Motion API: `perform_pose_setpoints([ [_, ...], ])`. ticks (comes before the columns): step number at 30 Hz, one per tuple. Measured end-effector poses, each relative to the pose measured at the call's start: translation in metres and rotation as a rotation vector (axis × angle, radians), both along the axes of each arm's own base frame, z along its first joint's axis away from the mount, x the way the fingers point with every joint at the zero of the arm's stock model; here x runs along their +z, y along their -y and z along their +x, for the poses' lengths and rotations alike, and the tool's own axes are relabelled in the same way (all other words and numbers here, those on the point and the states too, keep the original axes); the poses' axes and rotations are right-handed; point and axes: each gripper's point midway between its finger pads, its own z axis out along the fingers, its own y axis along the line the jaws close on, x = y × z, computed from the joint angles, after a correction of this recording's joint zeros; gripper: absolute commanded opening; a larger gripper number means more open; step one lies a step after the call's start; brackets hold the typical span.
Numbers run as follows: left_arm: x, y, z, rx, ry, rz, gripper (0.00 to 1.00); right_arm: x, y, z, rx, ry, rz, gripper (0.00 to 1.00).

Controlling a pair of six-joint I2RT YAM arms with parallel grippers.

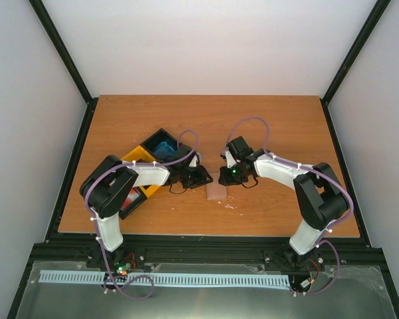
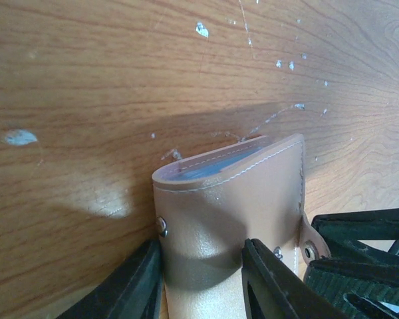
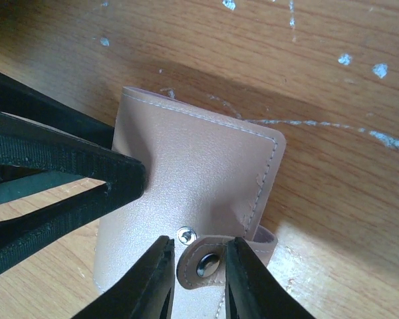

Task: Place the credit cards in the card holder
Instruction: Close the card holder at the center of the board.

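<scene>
One card holder [image 1: 216, 191], two claws [image 2: 203, 269] [image 3: 199, 269]

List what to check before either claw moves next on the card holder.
1. Grip of left claw on card holder: not ok, the fingers stand part open around it.
2. Fastening of snap tab on its stud: not ok, the tab sits off it.
3. Hold of right claw on the snap tab: cannot tell; the fingers flank it closely.
4. Card inside the card holder: cannot tell; only a bluish edge shows within.
5. All cards out of the bin tray: not ok; a blue card and something red lie in it.
</scene>
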Motion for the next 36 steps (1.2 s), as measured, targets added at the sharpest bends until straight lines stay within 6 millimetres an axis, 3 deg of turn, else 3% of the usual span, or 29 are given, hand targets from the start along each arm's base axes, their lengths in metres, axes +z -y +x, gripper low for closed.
perform_pose_setpoints([
  [8,-0.0002,0.0009,0.0002,-0.002,0.001,-0.004,0.36,0.0005,-0.0006,0.0004,-0.007,-0.001,0.004,0.03],
  [36,-0.001,0.0056,0.001,-0.015,0.002,-0.025,0.34,-0.0067,-0.0053,-0.0036,0.002,-0.025,0.003,0.03],
])
